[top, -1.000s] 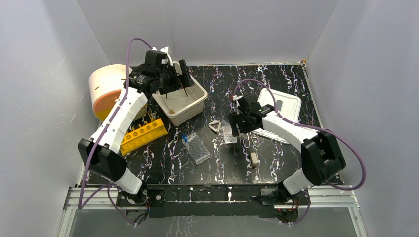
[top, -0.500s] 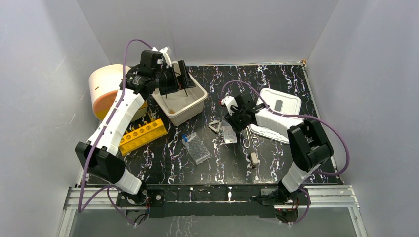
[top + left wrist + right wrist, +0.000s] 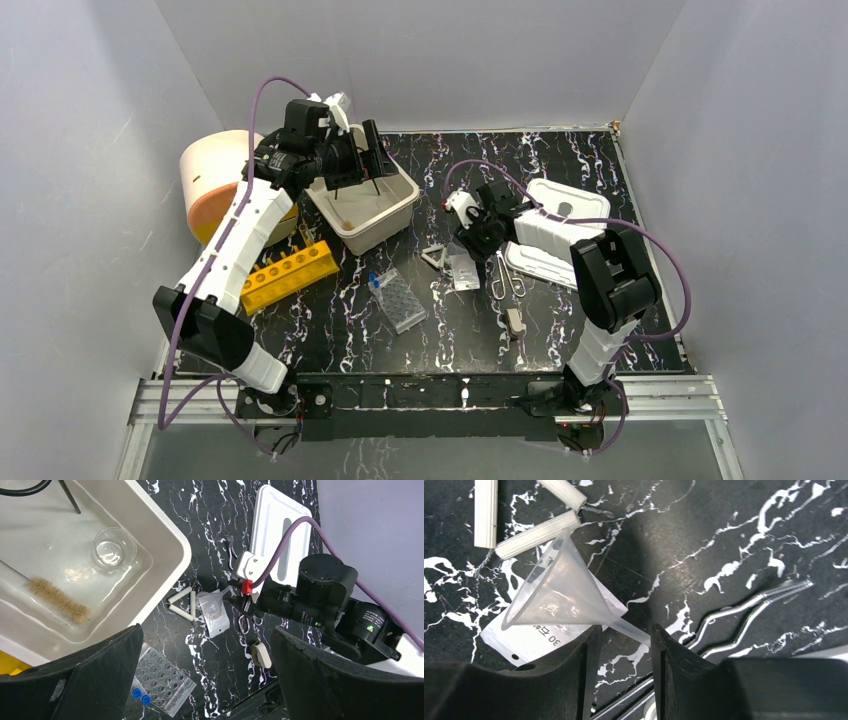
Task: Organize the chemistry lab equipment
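Observation:
My right gripper [image 3: 626, 645] is open and low over the table, its fingers either side of the stem tip of a clear funnel [image 3: 554, 595], which lies on a small white bag. A white triangle [image 3: 524, 510] lies just beyond it and metal tongs [image 3: 744, 615] beside it. My left gripper [image 3: 206, 645] is open and empty, high over the beige tub [image 3: 390, 215]. The tub holds a small clear beaker [image 3: 114, 547], a brush [image 3: 57, 600] and the black wire stand [image 3: 372, 180]. The yellow rack [image 3: 290, 275], clear well tray [image 3: 400, 300] and a beige clamp [image 3: 514, 322] lie on the table.
The white slotted lid [image 3: 555, 235] lies right of my right gripper [image 3: 470, 235]. A round cream and orange container [image 3: 215, 180] stands at the far left, behind my left arm. Grey walls close in the table on three sides.
My right gripper has swung back and left, from near the tongs towards the funnel. The left arm has hardly moved.

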